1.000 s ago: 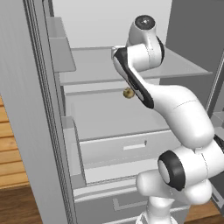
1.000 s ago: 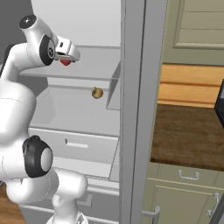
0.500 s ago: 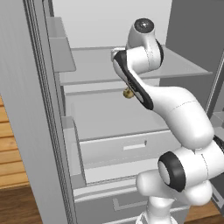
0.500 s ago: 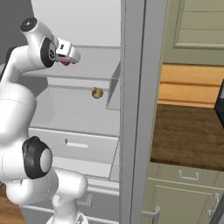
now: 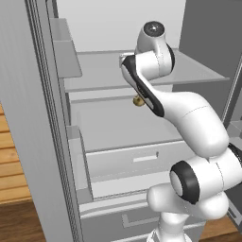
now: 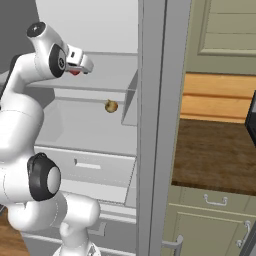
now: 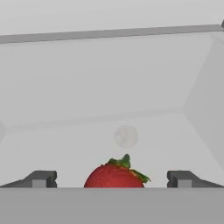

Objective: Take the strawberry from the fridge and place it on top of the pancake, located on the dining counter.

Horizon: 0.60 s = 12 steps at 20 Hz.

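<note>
Since a second ago the arm is reaching slightly deeper into the open fridge (image 5: 118, 142), bringing the pincer (image 6: 79, 61) over the upper white shelf (image 6: 107, 67). In the hand view, the pincer (image 7: 112, 178) is standing wide open, one dark fingertip (image 7: 40, 178) on each side of the strawberry (image 7: 114, 176), neither touching it. The red fruit is sitting on that shelf. One shelf lower, a yellowish-brown fruit (image 6: 111, 106) is resting alone.

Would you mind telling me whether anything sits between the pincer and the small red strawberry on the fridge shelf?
Nothing visible does. In the hand view the small red strawberry lies centred between the pincer's two dark fingertips, with open gaps on both sides and only bare white fridge shelf around it.
</note>
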### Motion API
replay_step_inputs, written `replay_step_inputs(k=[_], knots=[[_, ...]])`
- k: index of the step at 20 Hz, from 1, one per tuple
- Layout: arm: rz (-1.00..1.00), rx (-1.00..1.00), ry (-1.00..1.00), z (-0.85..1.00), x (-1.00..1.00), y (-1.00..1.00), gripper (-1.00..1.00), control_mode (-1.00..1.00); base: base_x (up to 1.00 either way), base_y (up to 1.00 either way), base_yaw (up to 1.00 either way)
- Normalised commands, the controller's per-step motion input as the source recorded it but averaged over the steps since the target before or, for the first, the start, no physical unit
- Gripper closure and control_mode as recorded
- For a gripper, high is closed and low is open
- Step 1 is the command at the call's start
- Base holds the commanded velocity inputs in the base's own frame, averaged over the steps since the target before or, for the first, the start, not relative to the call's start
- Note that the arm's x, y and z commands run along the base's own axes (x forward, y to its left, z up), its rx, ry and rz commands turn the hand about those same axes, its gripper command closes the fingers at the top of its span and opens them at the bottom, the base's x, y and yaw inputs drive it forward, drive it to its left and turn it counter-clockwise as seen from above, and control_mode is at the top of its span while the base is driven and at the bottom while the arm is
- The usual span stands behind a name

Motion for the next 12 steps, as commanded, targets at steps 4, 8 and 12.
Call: replay_step_inputs(k=[4,8,12], knots=[[0.00,0.00,0.05,-0.16,0.00,0.00,1.00,-1.00,0.00,0.00,0.00],[0.00,0.00,0.01,-0.11,0.00,0.00,1.00,-1.00,0.00,0.00,0.00],[0.00,0.00,0.00,-0.02,0.00,0.00,1.00,-1.00,0.00,0.00,0.00]])
